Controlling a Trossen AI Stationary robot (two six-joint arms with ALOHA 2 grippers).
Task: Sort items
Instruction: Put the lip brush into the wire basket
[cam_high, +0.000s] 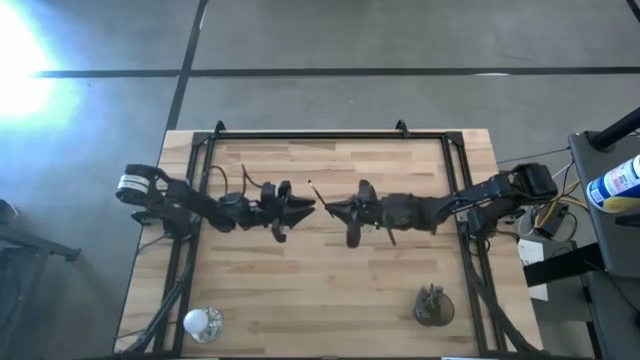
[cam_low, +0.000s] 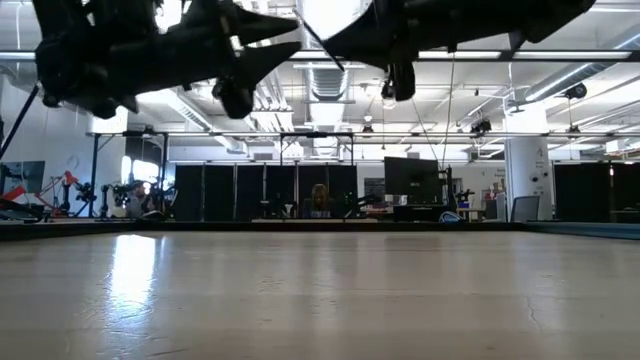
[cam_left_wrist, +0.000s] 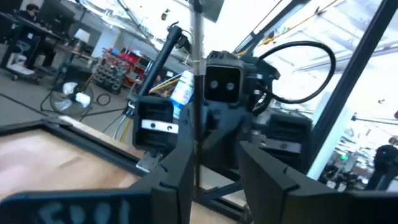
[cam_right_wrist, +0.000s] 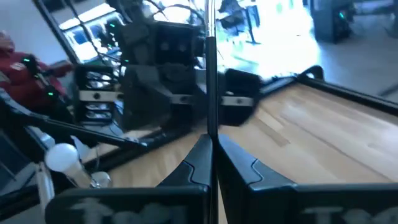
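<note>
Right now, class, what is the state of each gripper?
Left gripper: open, its fingers apart just short of a thin stick, above mid-table.
Right gripper: shut on that same thin stick, facing the left one.

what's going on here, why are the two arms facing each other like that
The two arms meet above the middle of the wooden table, passing one slim stick between them. The right gripper is shut on the stick, while the left gripper has its fingers apart just short of it. A dark cup of sticks and a silver cup stand at the near edge.
</note>
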